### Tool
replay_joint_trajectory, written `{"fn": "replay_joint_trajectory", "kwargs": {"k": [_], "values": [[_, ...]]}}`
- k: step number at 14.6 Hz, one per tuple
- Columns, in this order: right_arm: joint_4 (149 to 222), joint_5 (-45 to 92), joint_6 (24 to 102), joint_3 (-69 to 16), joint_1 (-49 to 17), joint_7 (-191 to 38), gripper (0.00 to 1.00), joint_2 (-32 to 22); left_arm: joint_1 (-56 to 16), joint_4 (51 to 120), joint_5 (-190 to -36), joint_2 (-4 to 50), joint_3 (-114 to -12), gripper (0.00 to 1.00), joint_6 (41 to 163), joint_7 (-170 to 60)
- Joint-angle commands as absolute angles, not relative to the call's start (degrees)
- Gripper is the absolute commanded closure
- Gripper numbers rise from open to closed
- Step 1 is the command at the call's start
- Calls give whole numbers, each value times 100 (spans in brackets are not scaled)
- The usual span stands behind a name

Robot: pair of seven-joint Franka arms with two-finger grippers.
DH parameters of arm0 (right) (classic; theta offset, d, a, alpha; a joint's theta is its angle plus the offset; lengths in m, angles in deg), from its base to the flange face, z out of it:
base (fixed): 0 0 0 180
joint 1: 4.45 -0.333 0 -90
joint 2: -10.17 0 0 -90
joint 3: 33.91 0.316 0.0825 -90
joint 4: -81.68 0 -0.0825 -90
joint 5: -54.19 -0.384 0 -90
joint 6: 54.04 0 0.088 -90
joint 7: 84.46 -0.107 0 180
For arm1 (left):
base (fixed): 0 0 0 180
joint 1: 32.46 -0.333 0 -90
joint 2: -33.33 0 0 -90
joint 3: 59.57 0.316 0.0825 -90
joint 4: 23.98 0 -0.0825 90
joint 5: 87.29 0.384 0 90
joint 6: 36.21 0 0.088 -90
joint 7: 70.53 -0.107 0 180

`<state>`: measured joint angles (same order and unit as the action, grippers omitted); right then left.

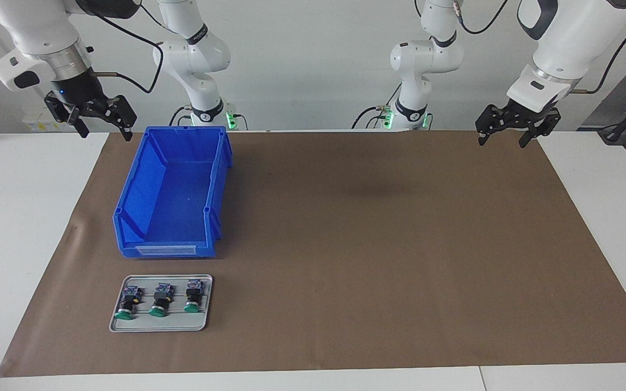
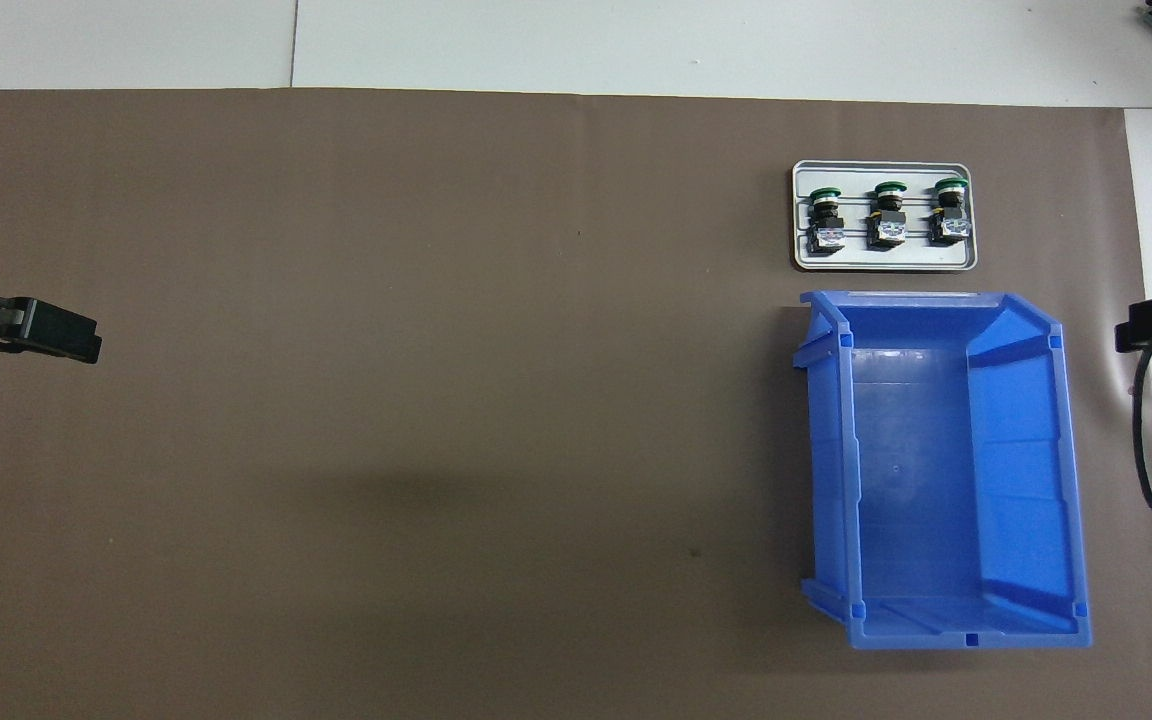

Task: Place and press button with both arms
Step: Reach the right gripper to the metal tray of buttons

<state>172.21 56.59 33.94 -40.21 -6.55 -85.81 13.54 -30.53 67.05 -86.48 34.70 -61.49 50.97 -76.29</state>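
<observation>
Green-capped buttons (image 1: 160, 300) lie close together on tray (image 1: 161, 324) — neighbours may get knocked. Left gripper (image 1: 508, 133) & right gripper (image 1: 104, 126) hang w/ jaws released, holding nothing.

No readable text, brand, number or sign on bin or tray. Blue bin (image 1: 174, 190), just beside right gripper (image 1: 105, 128), carries pale label strip (image 1: 165, 250) on its end wall away from that gripper; strip shows no legible writing.

A blue bin (image 1: 171, 190) and grey tray (image 1: 128, 325) sit on a brown mat (image 1: 373, 244).
</observation>
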Motion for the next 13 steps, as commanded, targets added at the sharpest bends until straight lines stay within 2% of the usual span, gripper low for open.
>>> {"fn": "replay_joint_trajectory", "kwargs": {"k": [1, 5, 7, 10, 13], "values": [[17396, 5709, 3420, -3998, -656, -8736, 0, 1509, -3079, 6892, -8544, 3641, -6159, 0, 5098, -7660], [17580, 5709, 3569, -3989, -665, -9331, 0, 1544, -3087, 6900, -8544, 3649, -6159, 0, 5098, -7660], [17686, 5700, 4120, -3980, -665, -8914, 0, 1466, -3079, 6892, -8544, 3649, -6159, 0, 5089, -7660], [17687, 5578, 5201, -3972, -665, -8832, 0, 782, -3087, 6892, -8544, 3649, -6159, 0, 5089, -7660], [17319, 5481, 6300, -3831, -621, -8832, 0, -324, -3087, 6900, -8544, 3649, -6159, 0, 5098, -7660]]}}
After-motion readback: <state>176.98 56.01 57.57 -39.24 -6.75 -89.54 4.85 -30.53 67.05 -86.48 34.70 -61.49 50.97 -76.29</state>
